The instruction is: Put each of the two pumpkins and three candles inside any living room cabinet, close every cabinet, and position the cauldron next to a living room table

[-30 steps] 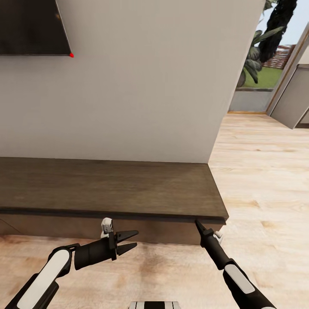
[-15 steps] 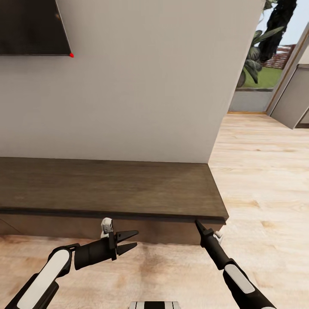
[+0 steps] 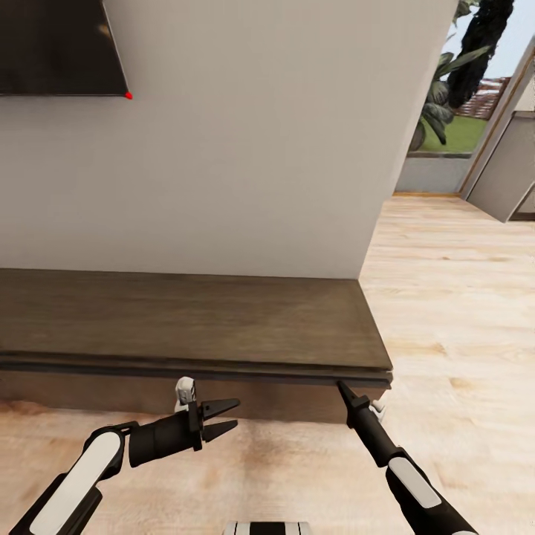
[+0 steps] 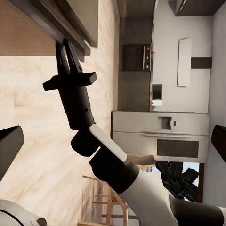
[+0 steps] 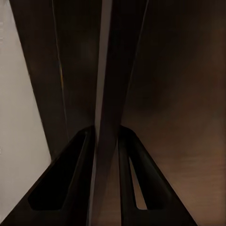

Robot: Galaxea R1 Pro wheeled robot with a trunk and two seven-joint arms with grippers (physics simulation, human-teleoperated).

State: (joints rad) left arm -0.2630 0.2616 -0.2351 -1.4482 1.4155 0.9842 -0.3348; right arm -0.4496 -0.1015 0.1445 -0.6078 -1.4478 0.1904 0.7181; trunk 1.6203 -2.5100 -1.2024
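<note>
One cabinet [image 3: 186, 323], the long dark-brown TV unit, runs along the white wall [image 3: 245, 148], its right end stopping where the wall ends. Its drawer front's top edge stands out a little past the cabinet top. The right gripper [image 3: 343, 389] points up at that edge near the right corner, its fingers [image 5: 127, 179] nearly together with a thin edge of the cabinet between them; whether they pinch it I cannot tell. The left gripper [image 3: 227, 417] hangs in front of the cabinet, over the floor, jaws spread and empty. Bare wooden floor [image 3: 461, 297] stretches right toward a glass door [image 3: 505, 163]. A television [image 3: 52, 44] hangs above left.
</note>
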